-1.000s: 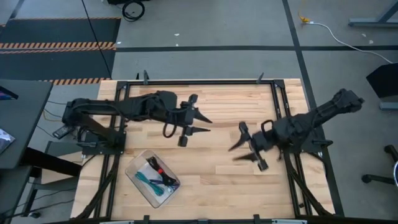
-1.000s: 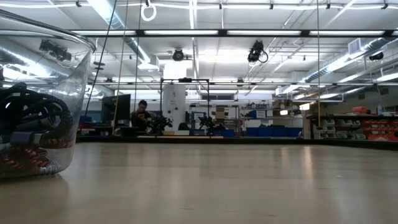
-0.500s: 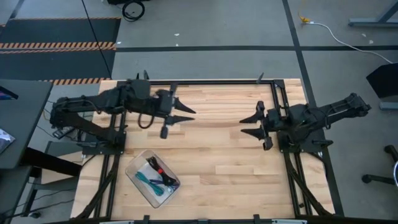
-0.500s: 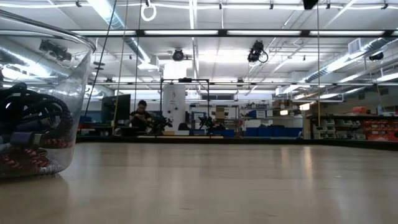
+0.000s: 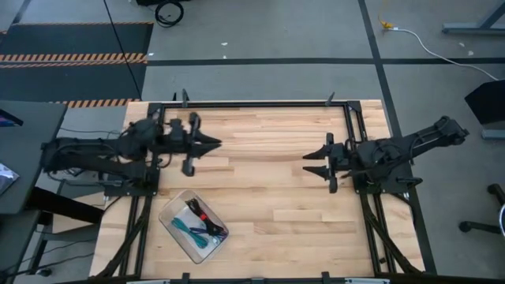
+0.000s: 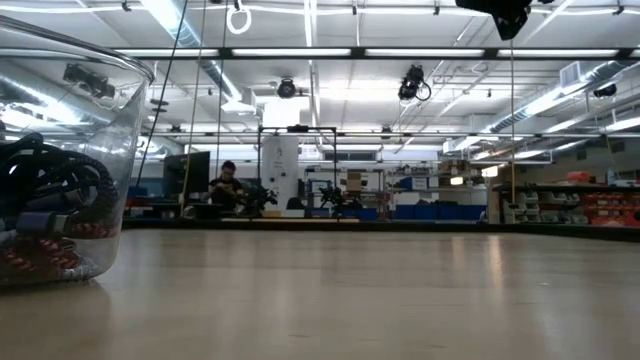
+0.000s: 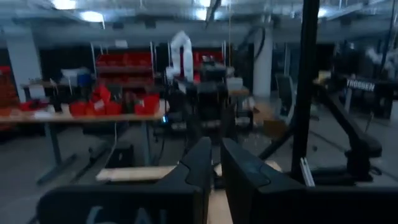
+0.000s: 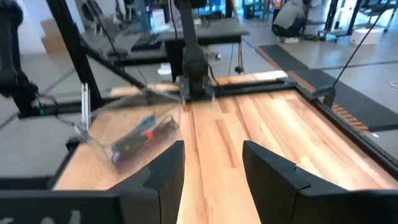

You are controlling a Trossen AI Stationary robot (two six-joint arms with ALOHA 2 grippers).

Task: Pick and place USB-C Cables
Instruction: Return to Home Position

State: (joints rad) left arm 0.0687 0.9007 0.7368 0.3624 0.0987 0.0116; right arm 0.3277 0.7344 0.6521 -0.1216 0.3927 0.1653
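Observation:
The clear tray [image 5: 175, 208] stands on the table's near left part, also seen in the low view [image 6: 118, 120] and in the right wrist view [image 8: 99, 124]. Several USB-C cables lie in it, among them a black one with red [image 5: 200, 213] and a teal one [image 5: 188, 229]; they show as dark coils in the low view [image 6: 50, 190]. My left gripper [image 5: 216, 143] [image 7: 216, 163] hovers shut over the table's far left part. My right gripper [image 5: 308, 162] [image 8: 214, 168] hovers open over the right part, pointing toward the left gripper. Both are far from the tray.
Bare wood lies between the two grippers and around the tray. A black frame [image 5: 260, 103] runs along the table's edges. A dark arm part [image 6: 500, 12] hangs at the top of the low view. A person [image 6: 228, 182] sits far off in the room.
Both arms have drawn back from the table's middle: the left gripper toward the left edge, the right gripper toward the right and far edges, levelling out. The left gripper's fingers have come together. The tray and cables have stayed put.

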